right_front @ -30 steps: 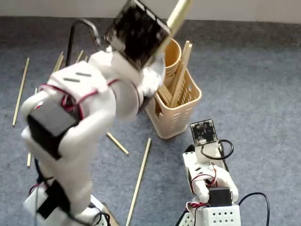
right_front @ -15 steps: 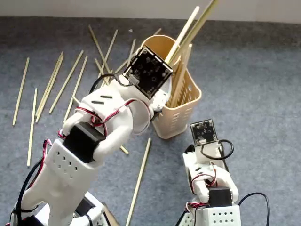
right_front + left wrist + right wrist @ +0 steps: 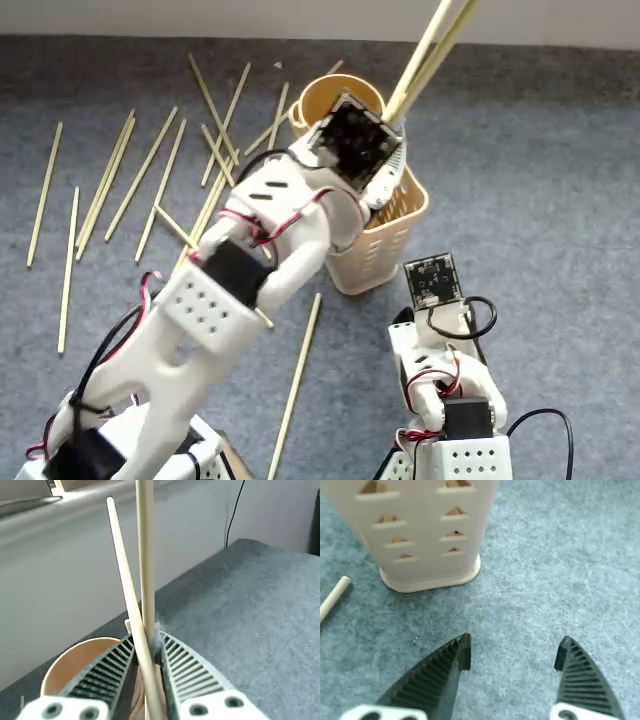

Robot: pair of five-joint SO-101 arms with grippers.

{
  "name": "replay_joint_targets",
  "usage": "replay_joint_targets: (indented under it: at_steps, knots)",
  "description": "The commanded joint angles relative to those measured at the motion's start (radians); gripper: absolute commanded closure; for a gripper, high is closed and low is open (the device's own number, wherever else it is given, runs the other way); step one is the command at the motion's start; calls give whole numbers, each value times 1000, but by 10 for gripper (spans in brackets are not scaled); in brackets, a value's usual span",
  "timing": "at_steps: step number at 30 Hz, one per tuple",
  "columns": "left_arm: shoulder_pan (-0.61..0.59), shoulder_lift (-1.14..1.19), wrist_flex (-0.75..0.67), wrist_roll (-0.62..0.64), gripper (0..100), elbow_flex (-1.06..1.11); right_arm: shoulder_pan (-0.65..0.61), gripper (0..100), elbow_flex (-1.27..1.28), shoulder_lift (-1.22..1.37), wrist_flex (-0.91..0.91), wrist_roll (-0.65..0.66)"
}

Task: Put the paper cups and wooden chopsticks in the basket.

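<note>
My left gripper (image 3: 148,652) is shut on two wooden chopsticks (image 3: 144,570) that stick up and away from it. In the high view the left arm leans over the tan basket (image 3: 385,250), with the held chopsticks (image 3: 432,50) pointing up past the table's far edge. A paper cup (image 3: 312,100) sits in the basket's far end, also seen as a brown cup (image 3: 75,662) just below the left fingers. My right gripper (image 3: 512,655) is open over bare carpet, close in front of the basket (image 3: 427,530).
Several loose chopsticks (image 3: 130,170) lie scattered on the grey carpet left of the basket. One more chopstick (image 3: 297,375) lies between the two arm bases, its end (image 3: 332,600) near the basket's foot. The carpet to the right is free.
The left arm has swung down and rightward from a raised pose, bringing the held chopsticks over the basket. The right arm has stayed still.
</note>
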Motion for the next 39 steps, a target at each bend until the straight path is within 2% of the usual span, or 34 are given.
replay_joint_targets:
  at_steps: [1,8,13,20,28,33,39]
  knots:
    - [30,64,-37,8,994,-1,-10,724,-2,-10,5,-3]
    - [28,94,-35,6,987,64,-10,724,-2,-10,5,-3]
    - [27,94,-35,35,895,117,-10,724,-2,-10,5,-3]
    - [10,93,-34,58,869,116,-10,724,-2,-10,5,-3]
    - [8,-105,-31,-5,874,117,-10,724,-2,-10,5,-3]
    - [-62,-262,26,-5,874,125,-10,724,-2,-10,5,-3]
    - [-162,-262,72,-5,874,219,-10,724,-2,-10,5,-3]
